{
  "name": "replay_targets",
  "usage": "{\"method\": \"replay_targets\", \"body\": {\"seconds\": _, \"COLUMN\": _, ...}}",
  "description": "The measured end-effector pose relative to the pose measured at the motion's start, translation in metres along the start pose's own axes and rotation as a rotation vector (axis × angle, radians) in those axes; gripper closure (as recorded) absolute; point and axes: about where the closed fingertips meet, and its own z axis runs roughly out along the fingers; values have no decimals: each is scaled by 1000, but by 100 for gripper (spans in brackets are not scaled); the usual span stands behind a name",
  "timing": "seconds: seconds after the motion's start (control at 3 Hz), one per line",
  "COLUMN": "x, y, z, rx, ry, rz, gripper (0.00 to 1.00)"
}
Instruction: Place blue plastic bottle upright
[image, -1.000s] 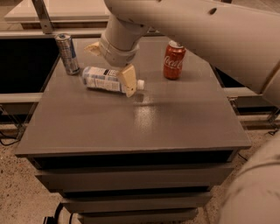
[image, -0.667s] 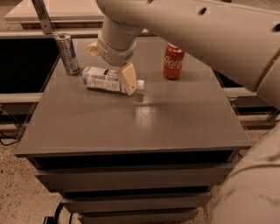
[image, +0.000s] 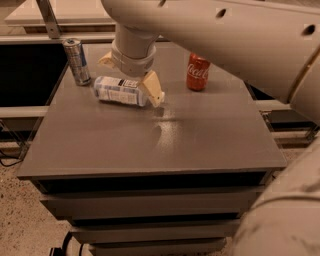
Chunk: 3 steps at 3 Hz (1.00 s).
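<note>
- The surface (image: 200, 140) is a grey-brown cabinet top, and everything you are working with sits on its far half.
- The arm (image: 225, 35) sweeps in from the upper right and fills the top of the view. Over the last second its upper part has shifted only a little, so read this as a pause over the target, not a transit.
- The bottle (image: 117, 90) is the task's thing. It lies on its side toward the far left of the surface with its label facing up, in the same spot and at the same angle as a second ago. Nothing has been lifted or turned, so the uprighting is all still to do.
- The tool (image: 131, 79) hangs right over the bottle's right-hand end and has barely moved. It is released, with its two fingers (image: 152, 87) spread wide. One sits at the near side by the cap end and the other shows beyond the bottle's far side. You cannot tell whether either pad is touching the plastic yet.
- In my judgement your next step is to lower the open tool around the bottle, then clench on it and tip it up onto its base. A round bottle may roll out of the grip as you squeeze.
- The red can (image: 198, 72) stands upright well to the right of the bottle.
- The slim silver can (image: 77, 61) stands upright just left of the bottle's base end, so watch it as the bottle swings.
</note>
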Motion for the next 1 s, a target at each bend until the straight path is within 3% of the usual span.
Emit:
{"method": "replay_targets", "body": {"seconds": 0.67, "x": -5, "y": -5, "z": -2, "rx": -16, "ry": -22, "rz": 26, "gripper": 0}}
{"method": "replay_targets", "body": {"seconds": 1.0, "x": -11, "y": -14, "z": -5, "rx": -29, "ry": -86, "rz": -1, "gripper": 0}}
